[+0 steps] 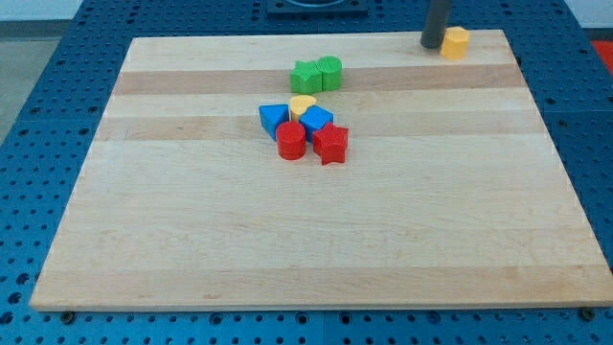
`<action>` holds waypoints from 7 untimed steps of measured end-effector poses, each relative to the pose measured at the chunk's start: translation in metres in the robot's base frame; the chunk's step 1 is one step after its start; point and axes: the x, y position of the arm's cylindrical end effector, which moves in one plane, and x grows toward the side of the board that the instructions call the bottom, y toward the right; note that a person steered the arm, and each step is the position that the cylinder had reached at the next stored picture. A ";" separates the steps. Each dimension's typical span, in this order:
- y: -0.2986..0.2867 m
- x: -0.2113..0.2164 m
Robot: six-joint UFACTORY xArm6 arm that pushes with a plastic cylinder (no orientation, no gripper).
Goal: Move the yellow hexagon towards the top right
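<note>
The yellow hexagon (455,42) sits near the top right corner of the wooden board (316,249). My tip (431,45) stands on the board just to the left of the hexagon, touching or nearly touching its left side. The dark rod rises from there out of the view's top.
A green star (306,76) and a green cylinder-like block (330,72) sit together at the upper middle. Below them is a cluster: yellow heart (303,103), blue triangle (273,119), blue block (316,122), red cylinder (292,141), red star (331,144).
</note>
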 end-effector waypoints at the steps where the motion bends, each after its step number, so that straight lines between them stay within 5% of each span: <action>1: 0.006 0.000; 7: 0.018 -0.009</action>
